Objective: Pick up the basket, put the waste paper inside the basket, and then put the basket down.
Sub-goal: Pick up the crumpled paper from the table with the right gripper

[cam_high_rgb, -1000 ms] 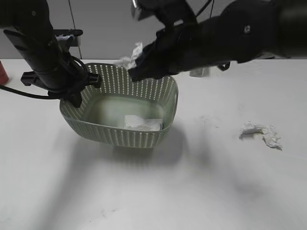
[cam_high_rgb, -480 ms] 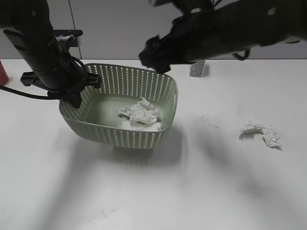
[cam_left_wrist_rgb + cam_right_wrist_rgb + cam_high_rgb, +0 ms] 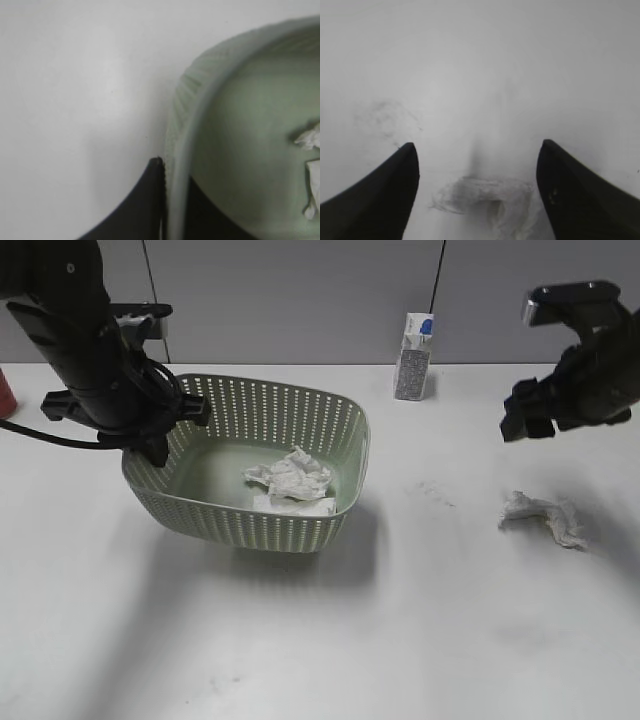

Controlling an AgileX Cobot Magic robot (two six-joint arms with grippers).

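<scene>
The sage-green perforated basket [image 3: 262, 472] is held tilted, its left end raised, by my left gripper [image 3: 150, 435], which is shut on its left rim [image 3: 179, 200]. Two white paper wads [image 3: 291, 478] lie inside the basket; an edge of them shows in the left wrist view [image 3: 311, 165]. A third wad [image 3: 545, 518] lies on the table at the right. My right gripper [image 3: 528, 425] hovers above it, open and empty. In the right wrist view the wad [image 3: 487, 200] lies below, between the spread fingers [image 3: 400, 185].
An upright grey-white carton with a blue mark [image 3: 414, 369] stands at the back of the white table [image 3: 400, 640], by the grey wall. A red object [image 3: 5, 392] shows at the far left edge. Faint smudges mark the table beside the loose wad.
My right arm dropped a wad into the basket, then swung away to the right and now hangs over the loose wad. The left gripper and basket have not moved.
</scene>
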